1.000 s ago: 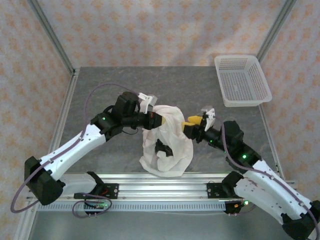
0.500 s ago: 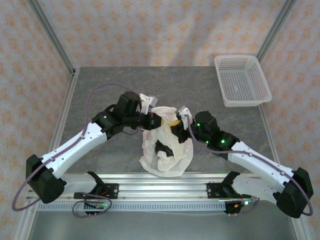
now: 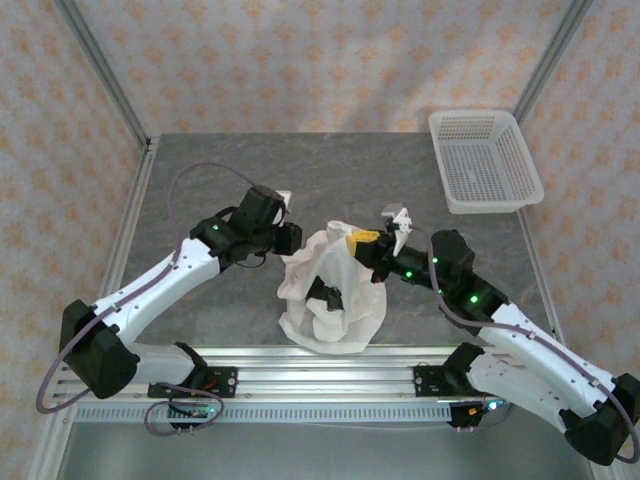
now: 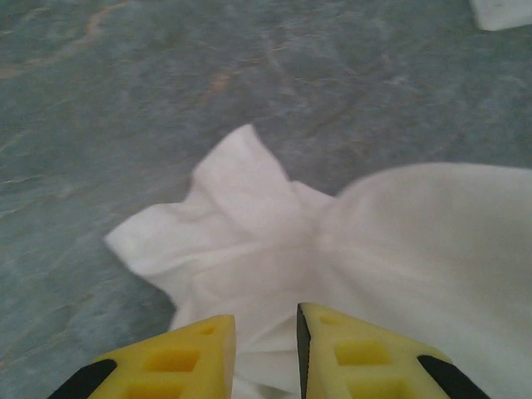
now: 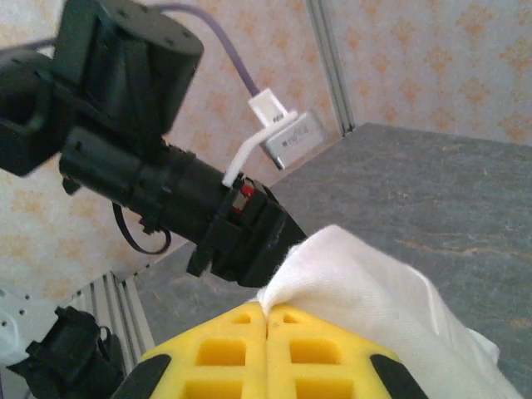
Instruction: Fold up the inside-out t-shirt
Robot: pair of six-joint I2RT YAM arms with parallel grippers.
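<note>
In the right wrist view the right fingers point(image 5: 278, 328) pinch a fold of the t-shirt point(image 5: 366, 283). In the left wrist view the left fingers point(image 4: 309, 334) stand narrowly apart over its edge, with free table point(image 4: 125, 100) beyond.

Plenty of bare table point(image 3: 220, 170) along the back and far left. Basket point(image 3: 485, 160) hogs the far right corner; shirt point(image 3: 335, 300), left arm point(image 3: 170, 285) and right arm point(image 3: 520, 330) clog the near middle.

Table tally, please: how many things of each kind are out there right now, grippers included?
t-shirt: 1
mesh basket: 1
grippers: 2 (left gripper, right gripper)
Total: 4
</note>
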